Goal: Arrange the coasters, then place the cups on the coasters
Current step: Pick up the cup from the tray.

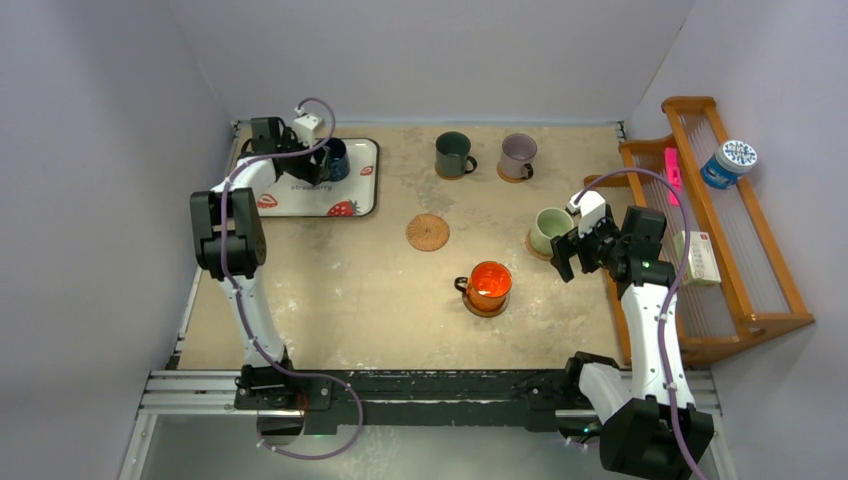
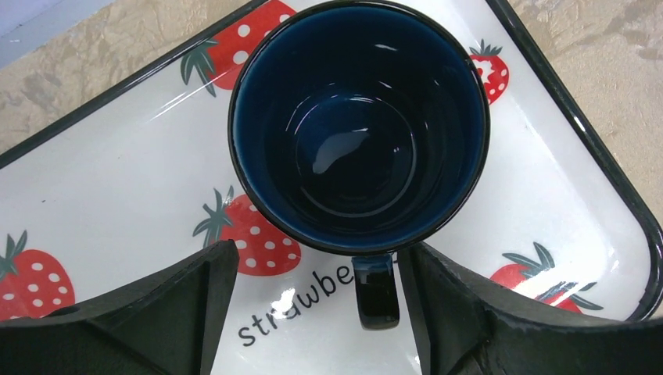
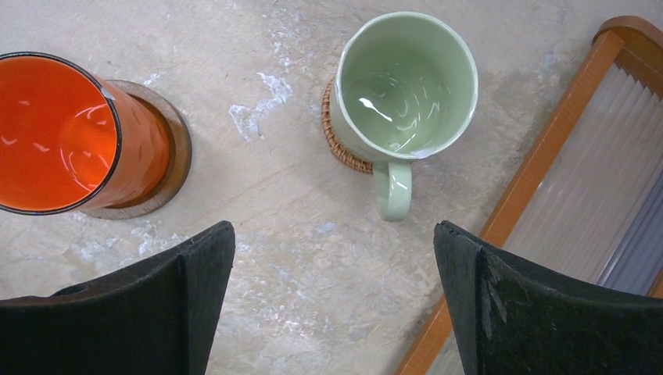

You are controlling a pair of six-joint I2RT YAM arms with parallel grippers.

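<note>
1. Nearest my bases, the orange cup (image 1: 489, 284) is seated on the dark coaster (image 3: 176, 156). No action is required there.
2. My right gripper (image 3: 332, 234) hangs above bare table with its fingers wide apart and nothing between them. The pale green cup (image 3: 406, 82) stands just beyond it on a woven coaster (image 3: 338, 148), handle towards me.
3. At mid-table lies the empty coaster (image 1: 428, 232), well apart from every cup. I judge this to be the destination for the last cup.
4. Further out on the left, my left gripper (image 2: 317, 250) is poised over the navy cup (image 2: 360, 117), which stands upright on the strawberry tray (image 2: 117, 180). My fingers are apart. The handle (image 2: 377, 297) sits between them, close to the right-hand finger, and neither finger touches it.
5. Step in hand, as I judge it: grasp the navy cup.
   - Centre the handle between both fingers before closing, so that the cup does not twist.
   - Close squarely on the handle and lift straight up, clear of the tray rim.
   - Carry the cup low and level, then lower it concentric with the empty coaster.
6. Farthest away, the dark green cup (image 1: 453, 153) and the mauve cup (image 1: 518, 154) stand on the far coasters (image 1: 507, 178).
</note>
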